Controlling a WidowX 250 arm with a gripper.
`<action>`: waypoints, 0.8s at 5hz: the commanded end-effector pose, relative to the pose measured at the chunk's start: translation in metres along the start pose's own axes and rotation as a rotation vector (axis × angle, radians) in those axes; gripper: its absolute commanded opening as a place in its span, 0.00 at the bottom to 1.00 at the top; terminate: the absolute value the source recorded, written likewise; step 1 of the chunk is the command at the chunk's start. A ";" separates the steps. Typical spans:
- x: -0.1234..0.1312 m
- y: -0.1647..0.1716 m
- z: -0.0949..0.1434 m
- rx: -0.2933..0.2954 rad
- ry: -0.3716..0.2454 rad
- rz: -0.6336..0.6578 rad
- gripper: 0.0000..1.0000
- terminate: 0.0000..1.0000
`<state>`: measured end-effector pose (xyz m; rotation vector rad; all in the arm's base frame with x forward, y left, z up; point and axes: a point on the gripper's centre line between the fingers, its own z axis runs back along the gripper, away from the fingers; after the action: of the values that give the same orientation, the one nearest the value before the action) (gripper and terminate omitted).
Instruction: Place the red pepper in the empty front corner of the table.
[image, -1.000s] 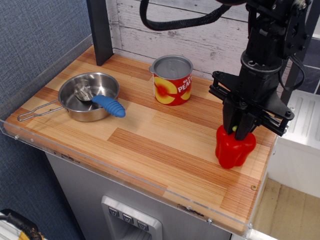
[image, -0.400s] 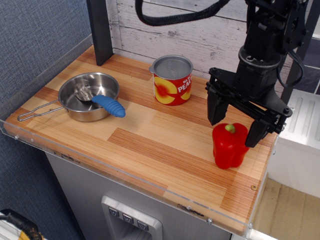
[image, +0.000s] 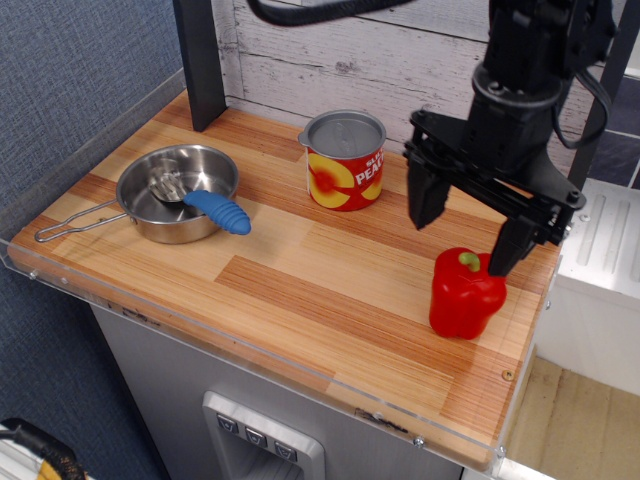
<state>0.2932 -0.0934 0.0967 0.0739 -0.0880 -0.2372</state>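
- Two black fingers of the gripper (image: 462, 232) are spread wide apart, empty, poised just above the glossy red plastic bell pepper (image: 466, 296).
- The pepper is stood upright on the striped wooden table (image: 300, 290), near the bare front corner (image: 492, 400).
- It is judged light, rigid and slippery; opposite lobes offer the surest hold.

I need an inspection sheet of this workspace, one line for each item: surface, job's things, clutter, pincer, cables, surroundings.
Surface: striped wood table with clear plastic rim.
Job's things: red pepper upright near the front right corner; the corner's end stays bare.
Clutter: peach can; steel pan holding a blue-handled utensil.
Pincer: pincer open above the pepper, not touching it.
Cables: black hose looping at top.
Surroundings: whitewashed plank wall, blue wall at left, grey cabinet below.
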 end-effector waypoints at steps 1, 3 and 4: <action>-0.027 0.037 0.038 0.014 -0.073 0.148 1.00 0.00; -0.064 0.100 0.026 0.043 -0.011 0.333 1.00 0.00; -0.083 0.108 0.021 0.044 -0.018 0.366 1.00 0.00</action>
<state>0.2457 0.0318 0.1112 0.0947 -0.0885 0.1155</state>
